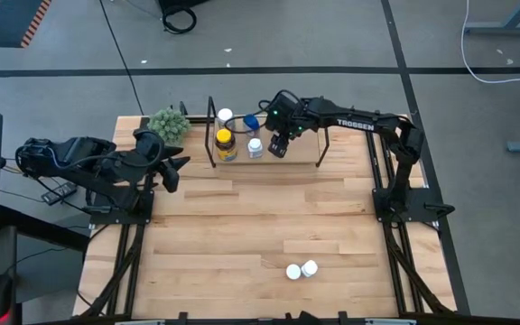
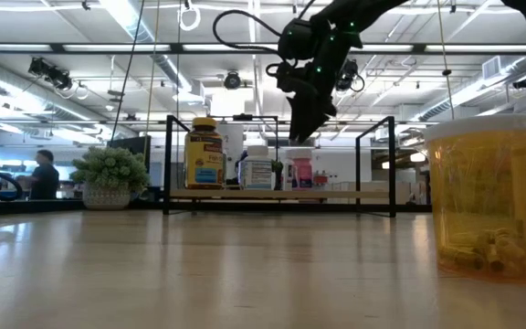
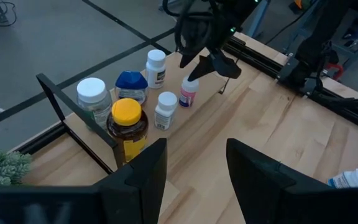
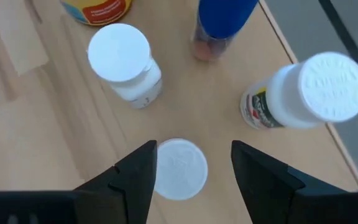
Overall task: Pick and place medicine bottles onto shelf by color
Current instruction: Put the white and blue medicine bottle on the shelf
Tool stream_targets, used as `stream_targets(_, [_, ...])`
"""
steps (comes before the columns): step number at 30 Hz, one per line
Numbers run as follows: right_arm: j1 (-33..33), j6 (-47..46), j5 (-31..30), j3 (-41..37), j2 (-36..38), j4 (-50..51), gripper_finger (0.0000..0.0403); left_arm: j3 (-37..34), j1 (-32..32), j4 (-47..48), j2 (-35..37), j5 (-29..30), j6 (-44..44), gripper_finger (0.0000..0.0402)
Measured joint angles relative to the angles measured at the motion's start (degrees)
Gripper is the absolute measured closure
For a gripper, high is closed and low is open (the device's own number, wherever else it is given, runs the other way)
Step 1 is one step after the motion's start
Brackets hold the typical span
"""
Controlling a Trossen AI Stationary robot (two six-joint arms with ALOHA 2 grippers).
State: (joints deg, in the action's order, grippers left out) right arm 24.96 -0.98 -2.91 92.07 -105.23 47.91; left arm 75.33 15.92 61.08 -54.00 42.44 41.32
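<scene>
Six bottles stand on shelf (image 1: pixel 298 155), clustered toward its plant-side end: amber bottle (image 1: pixel 226 144), large white bottle (image 1: pixel 224 117), blue-capped bottle (image 1: pixel 251 123), small white bottles, pink-labelled bottle (image 3: pixel 189 91). Right gripper (image 1: pixel 278 144) directly above pink-labelled bottle, fingers spread, cap between them, nothing gripped. Judged step: release just made. Two white bottles (image 1: pixel 301 270) well away from shelf, near table's front edge. Next: lift clear, fetch those. Left gripper (image 1: pixel 171 171) waits beside shelf's plant-side end, fingers parted, empty.

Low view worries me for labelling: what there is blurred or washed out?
Low view: the near amber bottle is large and soft, ceiling lights glare, and the shelf bottles stand backlit but readable. High view: evenly lit, two white bottles crisp.
</scene>
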Motion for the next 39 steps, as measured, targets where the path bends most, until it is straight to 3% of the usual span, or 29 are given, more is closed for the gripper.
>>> stream_targets(16, [-5.7, -9.6, 4.5, 5.1, 0.1, 18.8, 0.0189, 0.0, 0.0, -0.2, 0.0, 0.0, 0.0, 0.0230])
stream_targets(23, [-14.2, -15.2, 6.2, 5.1, 1.3, 22.8, 0.0189, 0.0, 0.0, -0.3, 0.0, 0.0, 0.0, 0.0230])
stream_targets(33, [-32.0, -27.7, 6.4, 5.1, 2.1, 22.1, 0.0176, 0.0, 0.0, -0.3, 0.0, -0.1, -1.5, 0.0230])
stream_targets(39, [-40.8, -45.3, 4.1, 5.1, 2.1, 21.5, 0.0140, 0.0, 0.0, -0.3, 0.0, -3.6, -3.5, 0.0230])
